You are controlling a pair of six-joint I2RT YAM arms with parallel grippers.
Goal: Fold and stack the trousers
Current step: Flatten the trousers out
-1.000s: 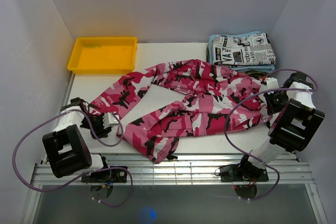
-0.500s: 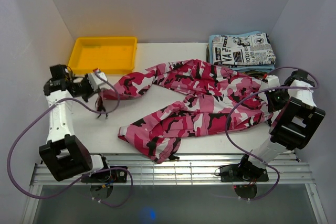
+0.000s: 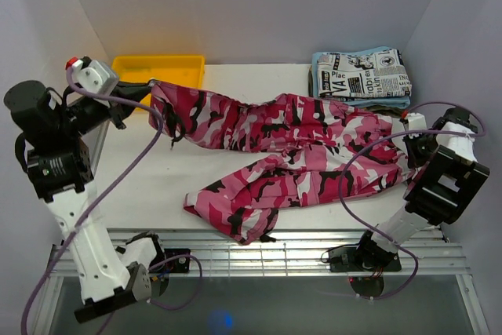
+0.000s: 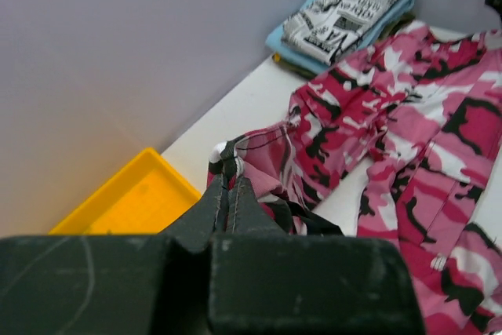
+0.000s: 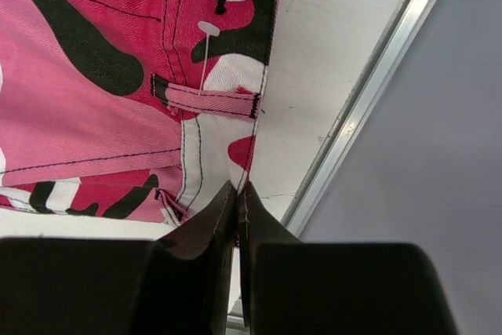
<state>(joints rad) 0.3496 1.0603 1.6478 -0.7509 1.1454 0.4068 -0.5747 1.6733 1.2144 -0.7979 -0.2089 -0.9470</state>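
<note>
- Left gripper (image 3: 147,84), raised over the desk's (image 3: 157,186) far-left corner by the yellow tray (image 3: 176,68), is clamped on one end of the trousers (image 3: 306,143).
- Right gripper (image 5: 238,191) pinches their waistband at the desk's right edge.

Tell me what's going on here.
Two arms hold the trousers stretched across the table. The left tool is shut on one leg's hem, raised by the tray; the right tool is shut on the waistband at the right edge. The other leg lies bunched near the front. They are not yet folded.
</note>
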